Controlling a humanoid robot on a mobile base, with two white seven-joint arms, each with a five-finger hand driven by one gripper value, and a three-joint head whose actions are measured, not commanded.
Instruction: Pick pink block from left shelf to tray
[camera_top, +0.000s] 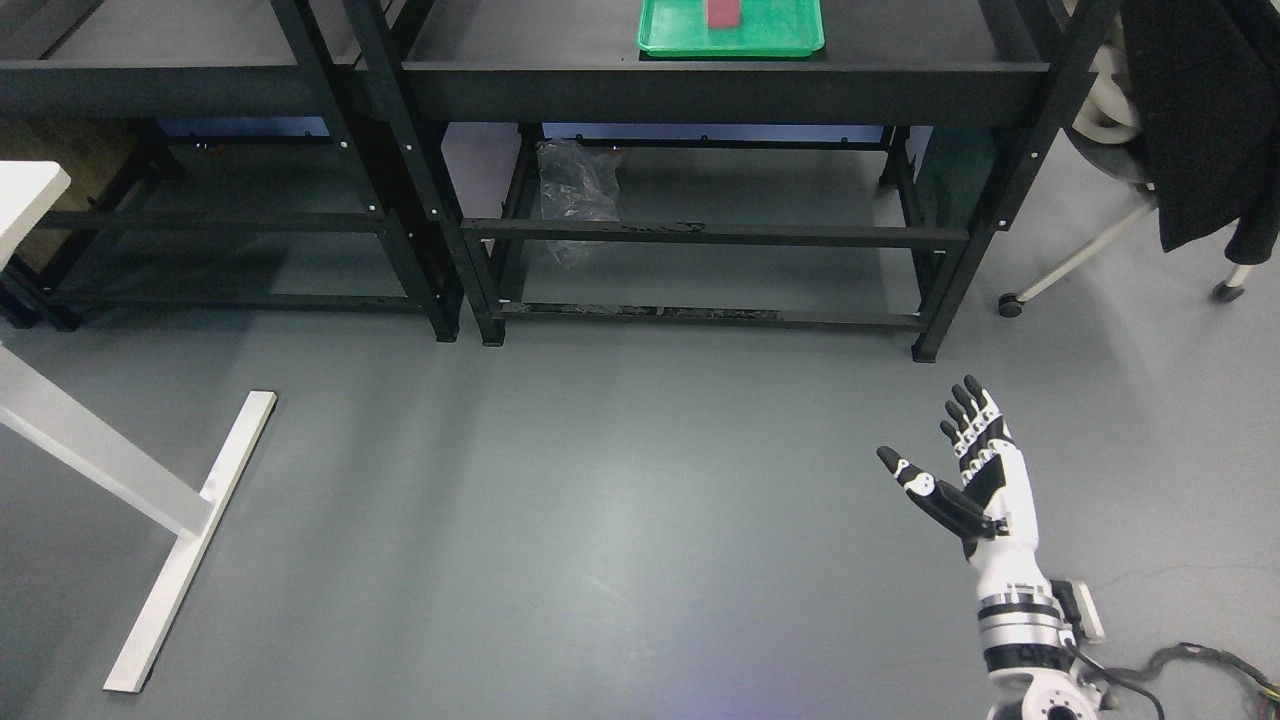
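A pink block (723, 13) lies in a green tray (790, 40) on top of the right black shelf unit, at the top edge of the head view. My right hand (940, 450) is open and empty, fingers spread, held low over the grey floor at the lower right, far from the tray. My left arm is out of view.
Two black shelf units (700, 90) stand side by side at the back. A crumpled clear plastic bag (575, 190) sits under the right one. A white table leg (190, 540) crosses the floor at left. A wheeled chair with a black coat (1200, 120) stands at right. Cables (1200, 665) lie at the lower right.
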